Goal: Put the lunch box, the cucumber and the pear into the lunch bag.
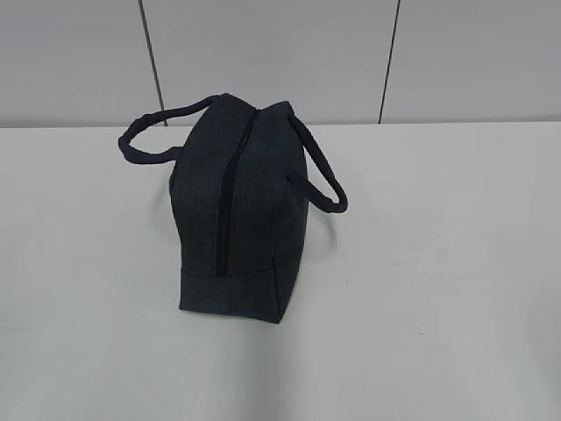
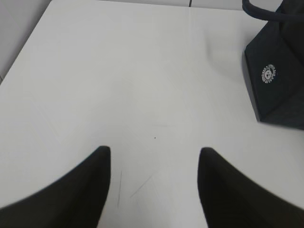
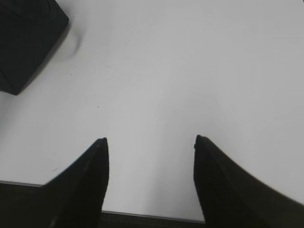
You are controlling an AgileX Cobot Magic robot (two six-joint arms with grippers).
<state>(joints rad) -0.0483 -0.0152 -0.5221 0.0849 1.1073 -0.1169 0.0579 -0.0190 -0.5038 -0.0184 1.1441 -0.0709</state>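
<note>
The dark navy lunch bag [image 1: 235,210] stands on the white table [image 1: 438,263], its top zipper line running toward me, one handle out to the left and one to the right. Its end with the small white round logo shows in the left wrist view [image 2: 278,76], and a corner shows in the right wrist view [image 3: 26,38]. My left gripper [image 2: 154,152] is open and empty over bare table, left of the bag. My right gripper [image 3: 149,140] is open and empty near the table's front edge. The lunch box, cucumber and pear are out of view.
A grey panelled wall [image 1: 280,53] rises behind the table. The table's front edge [image 3: 152,216] lies just under my right gripper. Neither arm shows in the exterior view.
</note>
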